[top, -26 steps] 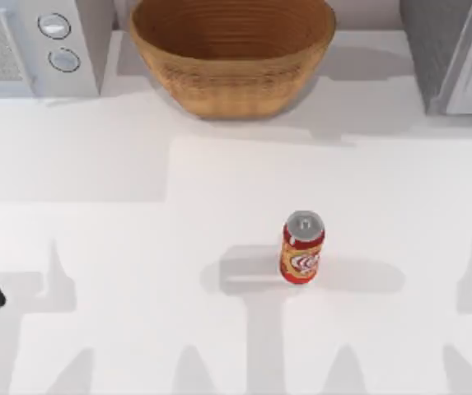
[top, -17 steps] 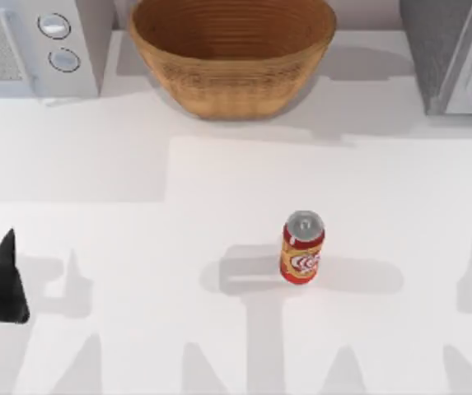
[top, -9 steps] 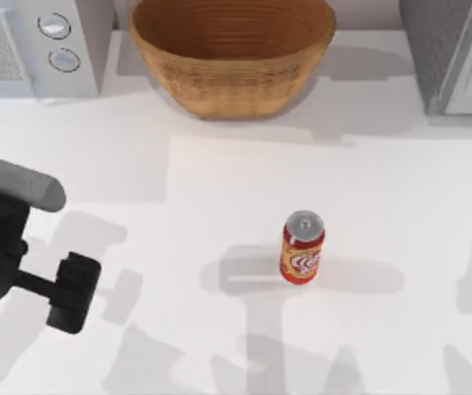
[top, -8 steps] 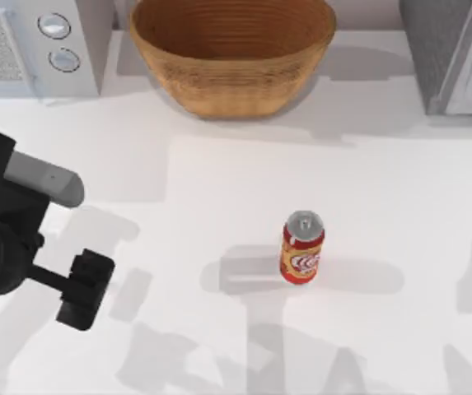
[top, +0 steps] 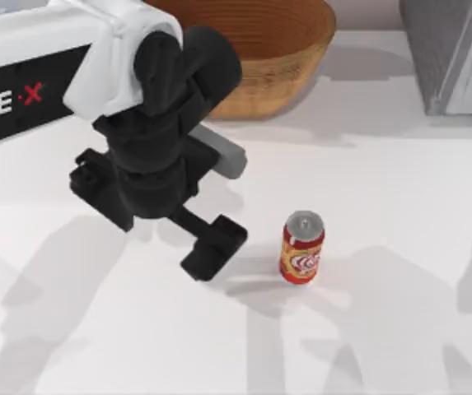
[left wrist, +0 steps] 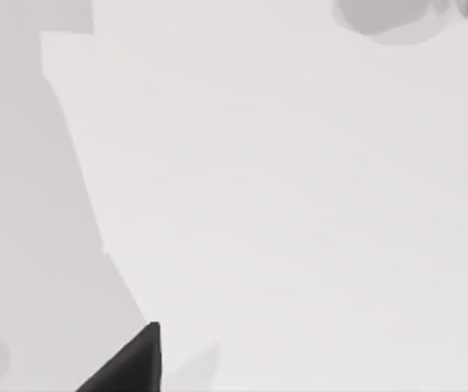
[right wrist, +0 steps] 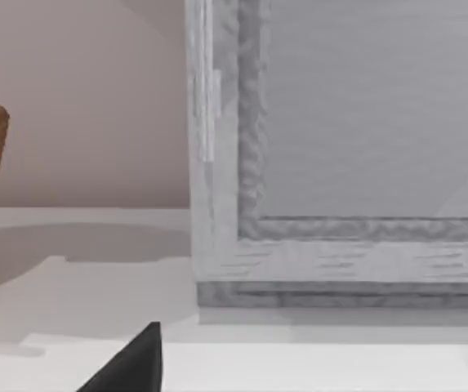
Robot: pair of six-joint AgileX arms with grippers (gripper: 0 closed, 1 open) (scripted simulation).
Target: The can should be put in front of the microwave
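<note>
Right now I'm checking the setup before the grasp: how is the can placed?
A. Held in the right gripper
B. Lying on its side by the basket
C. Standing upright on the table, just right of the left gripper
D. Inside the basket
C: the can stands upright on the table, silver top up, just right of the left gripper.

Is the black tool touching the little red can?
Apart. In the top view, bare white table shows between the left tool and the can, which stands upright on its own.
</note>
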